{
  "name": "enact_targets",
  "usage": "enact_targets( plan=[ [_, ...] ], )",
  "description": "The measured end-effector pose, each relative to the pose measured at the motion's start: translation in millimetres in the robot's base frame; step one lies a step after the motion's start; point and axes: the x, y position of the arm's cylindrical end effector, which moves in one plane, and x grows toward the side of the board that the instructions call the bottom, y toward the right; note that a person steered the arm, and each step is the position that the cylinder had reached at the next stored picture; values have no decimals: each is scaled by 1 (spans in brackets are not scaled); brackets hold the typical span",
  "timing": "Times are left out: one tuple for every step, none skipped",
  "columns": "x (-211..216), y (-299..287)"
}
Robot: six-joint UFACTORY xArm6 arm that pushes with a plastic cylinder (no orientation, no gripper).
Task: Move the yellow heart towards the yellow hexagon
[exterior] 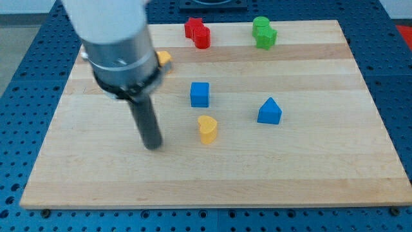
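Observation:
The yellow heart [207, 129] lies near the middle of the wooden board [309, 174]. The yellow hexagon [164, 58] is at the upper left, mostly hidden behind the arm's grey body [116, 45]; only its right edge shows. My tip [153, 145] rests on the board to the left of the yellow heart, a clear gap apart, slightly lower in the view. The hexagon is up and left of the heart, past the rod.
A blue cube [200, 94] sits just above the yellow heart. A blue triangular block [270, 111] lies to the heart's right. A red block [197, 32] and a green block [263, 33] are near the view's top edge.

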Motion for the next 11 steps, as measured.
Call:
enact_targets(
  plan=[
    [25, 69],
    [8, 102],
    [-14, 66],
    [-33, 37],
    [-55, 51],
    [-53, 91],
    [-69, 90],
    [-82, 73],
    [-83, 29],
    [-83, -9],
    [-87, -20]
  ],
)
